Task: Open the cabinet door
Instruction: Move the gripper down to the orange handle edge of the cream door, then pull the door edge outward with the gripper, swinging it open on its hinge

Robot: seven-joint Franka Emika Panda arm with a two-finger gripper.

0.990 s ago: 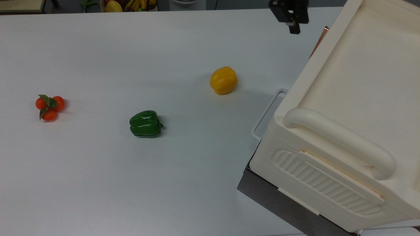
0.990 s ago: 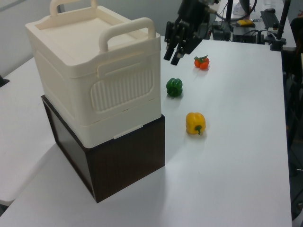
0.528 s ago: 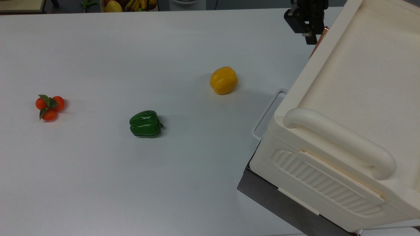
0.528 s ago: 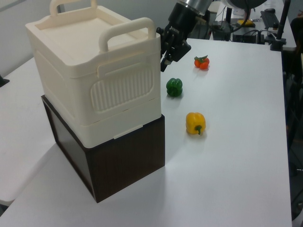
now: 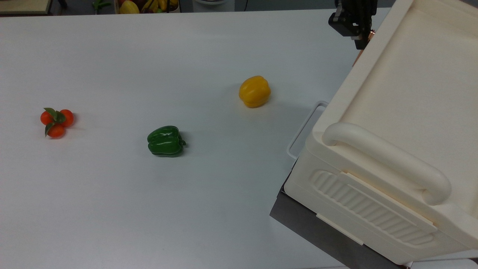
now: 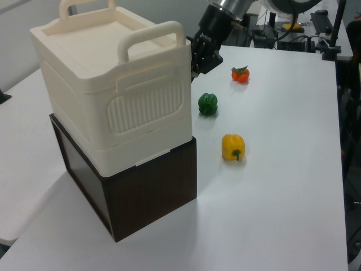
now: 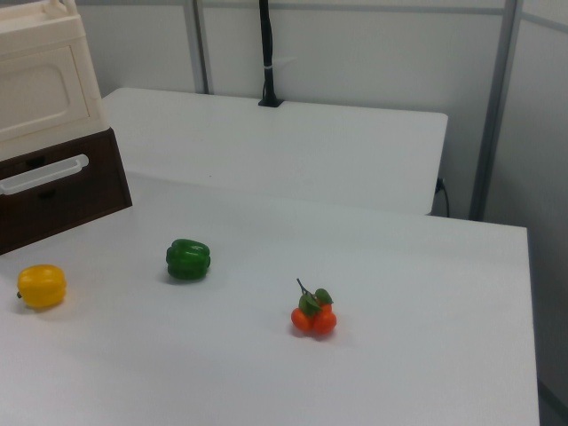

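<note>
The cream cabinet [image 5: 403, 97] sits on a dark brown base [image 6: 146, 192] at the top view's right. The cabinet door [image 7: 37, 93] is the flat cream panel with a recessed inset at the right view's left edge, and it lies flush with the cabinet. In the top view only its copper strip handle [image 5: 359, 56] peeks out beside the cabinet's upper corner. My black gripper [image 5: 361, 44] hangs right at that strip, against the corner. Seen from the left view, the gripper [image 6: 194, 68] is tucked against the cabinet's far top corner.
A yellow pepper [image 5: 254, 91], a green pepper [image 5: 165, 141] and a cluster of small orange fruits [image 5: 56, 121] lie spread over the white table [image 5: 112, 209]. A white drawer handle [image 5: 304, 129] sticks out of the base below the door. A thick bar handle [image 5: 388, 160] tops the cabinet.
The gripper has moved toward the top view's right, from open space over the table to the cabinet's corner at the copper strip. The cabinet and produce have not moved.
</note>
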